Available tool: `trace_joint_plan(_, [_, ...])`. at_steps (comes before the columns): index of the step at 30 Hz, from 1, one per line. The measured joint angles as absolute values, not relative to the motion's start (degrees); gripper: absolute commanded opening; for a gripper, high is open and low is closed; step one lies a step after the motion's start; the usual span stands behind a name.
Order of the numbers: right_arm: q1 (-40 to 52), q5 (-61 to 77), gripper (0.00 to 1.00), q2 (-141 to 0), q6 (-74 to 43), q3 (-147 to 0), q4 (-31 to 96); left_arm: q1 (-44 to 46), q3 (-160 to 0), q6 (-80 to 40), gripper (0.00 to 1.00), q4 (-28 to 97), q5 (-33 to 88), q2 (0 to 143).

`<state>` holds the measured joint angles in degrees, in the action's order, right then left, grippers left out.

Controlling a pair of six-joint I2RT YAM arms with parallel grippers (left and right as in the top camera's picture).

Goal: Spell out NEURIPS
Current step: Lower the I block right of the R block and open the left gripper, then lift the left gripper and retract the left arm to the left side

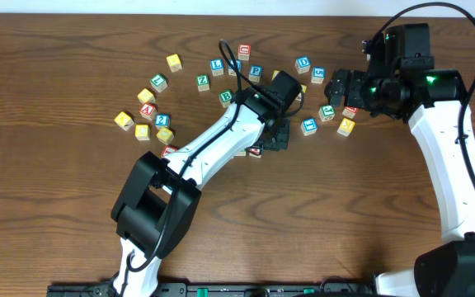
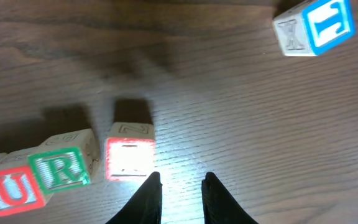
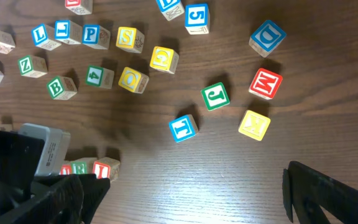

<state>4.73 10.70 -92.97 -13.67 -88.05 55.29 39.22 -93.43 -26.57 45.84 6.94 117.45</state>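
The table carries loose cubes scattered from 9 to 2 o'clock around the left gripper. That gripper is pinched narrow and empty, at 2 o'clock of glare-washed I. I ends the row after U and R. The right gripper gapes wide, empty. I judge I set. P is next, at 12 o'clock from the row in the right wrist view and close to S, so it needs a clean pick.

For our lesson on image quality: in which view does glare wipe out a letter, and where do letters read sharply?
Left wrist view: glare washes out the red-framed cube by the left gripper, its letter unreadable; right wrist view: evenly lit, the blue T cube reads crisp; overhead view: sharp, but lettering too small to read reliably.
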Motion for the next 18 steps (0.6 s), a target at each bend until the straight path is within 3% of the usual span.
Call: trace_joint_plan(18, [4.73, 10.70, 0.99, -92.97, -13.67, -88.05, 55.29, 39.22, -86.56, -25.04, 0.23, 37.08, 9.13, 117.49])
